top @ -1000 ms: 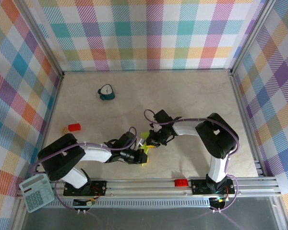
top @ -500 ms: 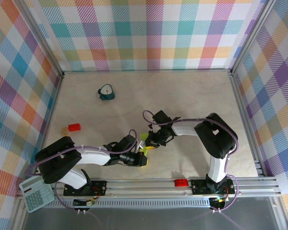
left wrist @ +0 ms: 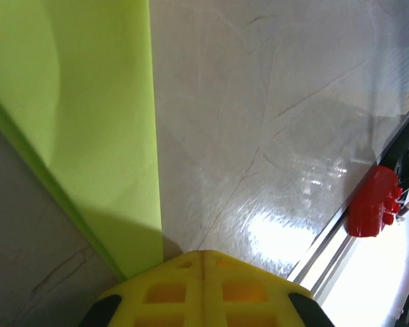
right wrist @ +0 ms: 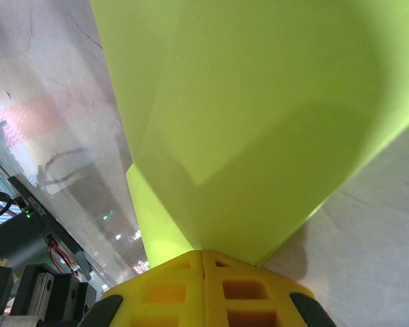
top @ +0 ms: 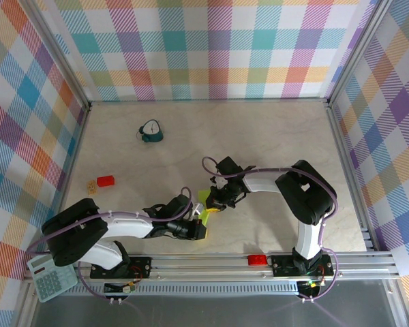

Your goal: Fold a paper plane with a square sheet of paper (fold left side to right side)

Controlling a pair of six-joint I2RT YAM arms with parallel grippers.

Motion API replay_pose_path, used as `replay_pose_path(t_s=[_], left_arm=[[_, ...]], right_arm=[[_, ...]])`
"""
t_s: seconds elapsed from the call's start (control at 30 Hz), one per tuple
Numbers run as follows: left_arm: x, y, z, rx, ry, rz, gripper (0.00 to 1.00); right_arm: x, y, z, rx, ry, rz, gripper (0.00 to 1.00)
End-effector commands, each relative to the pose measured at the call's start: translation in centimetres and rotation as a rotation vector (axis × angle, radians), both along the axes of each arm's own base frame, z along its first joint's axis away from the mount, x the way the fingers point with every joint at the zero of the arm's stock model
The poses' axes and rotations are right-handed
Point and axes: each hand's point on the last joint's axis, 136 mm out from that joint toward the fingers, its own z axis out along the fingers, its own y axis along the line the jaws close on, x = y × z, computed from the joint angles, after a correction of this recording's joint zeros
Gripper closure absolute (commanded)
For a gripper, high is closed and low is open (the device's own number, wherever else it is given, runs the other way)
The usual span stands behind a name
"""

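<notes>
While the left gripper (top: 202, 230) and right gripper (top: 213, 204) each have their jaws closed tight on the square sheet of paper (top: 204, 197), held at the near middle of the worktop (top: 279, 136), the fold will likely go best if its left edge is carried across to meet the right edge squarely, kept taut, then pressed flat. No container is in play; the teal clock (top: 150, 131) and red block (top: 106, 180) sit loose, off to the left.

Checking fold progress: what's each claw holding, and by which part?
Both pinch the lime paper sheet: the left claw grips a narrowing corner end, the right claw an edge where layers overlap.
</notes>
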Motion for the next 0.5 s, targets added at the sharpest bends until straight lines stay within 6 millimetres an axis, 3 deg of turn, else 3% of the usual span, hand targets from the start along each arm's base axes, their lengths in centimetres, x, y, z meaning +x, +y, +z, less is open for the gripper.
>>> replay_pose_path(t_s=[0.0, 0.27, 0.47], left_arm=[[-3.2, 2.6, -2.2, 0.111, 0.111, -0.042, 1.00], [-3.2, 2.4, -2.5, 0.109, 0.112, -0.043, 1.00], [-1.6, 0.5, 1.5, -0.020, 0.052, -0.022, 1.00]], right_arm=[[-2.2, -6.2, -6.6, -0.340, 0.066, -0.035, 1.00], [-2.2, -6.1, -6.4, -0.336, 0.065, -0.032, 1.00], [-1.8, -5.0, -5.3, -0.267, 0.050, -0.039, 1.00]])
